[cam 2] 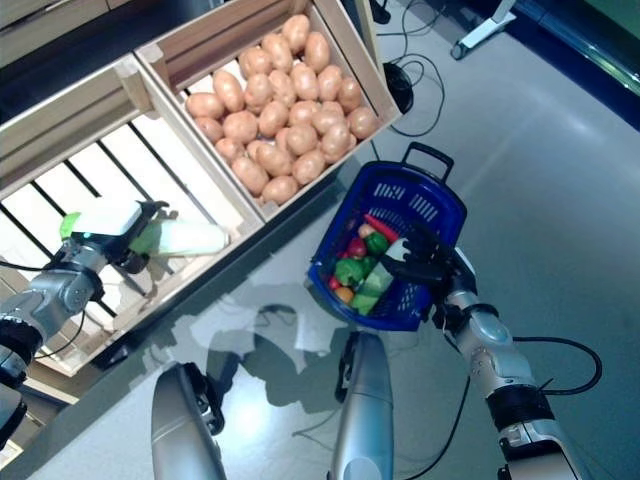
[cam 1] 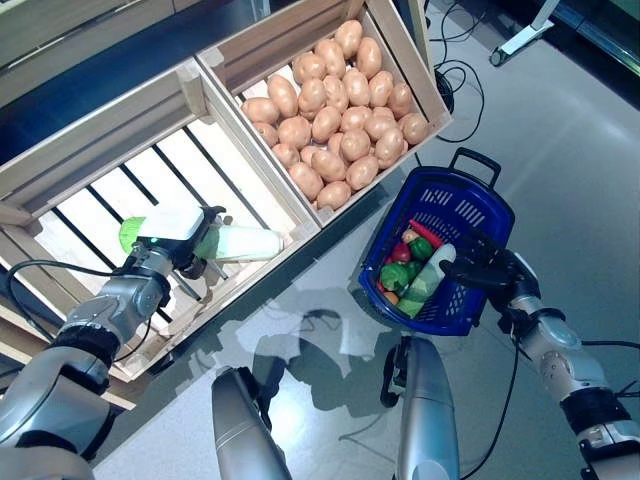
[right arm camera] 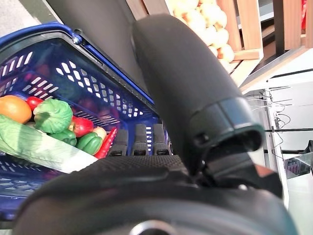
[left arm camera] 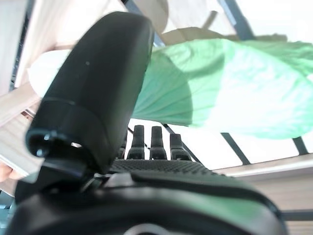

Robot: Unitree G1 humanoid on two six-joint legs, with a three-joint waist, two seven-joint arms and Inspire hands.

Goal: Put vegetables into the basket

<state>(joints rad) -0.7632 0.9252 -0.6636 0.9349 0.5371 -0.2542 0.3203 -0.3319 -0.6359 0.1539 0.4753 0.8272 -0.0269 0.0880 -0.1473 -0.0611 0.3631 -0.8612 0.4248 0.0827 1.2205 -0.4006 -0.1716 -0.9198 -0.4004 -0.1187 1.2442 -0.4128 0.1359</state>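
**Cabbage lying in the slatted crate, basket waiting at the right**

The long cabbage, pale at the stalk and green at the leafy end, lay crosswise under the open left robot hand, on the slats of the near-empty wooden crate. It looked light and fairly stiff, probably a smooth model that could slip, so a hold around its middle seemed safest. The wrist view showed the thumb open in front of the green leaf with the fingers below it. The right robot hand was open over the blue basket. Peppers, a tomato and another leafy vegetable lay inside. A crate of potatoes stood between crate and basket.
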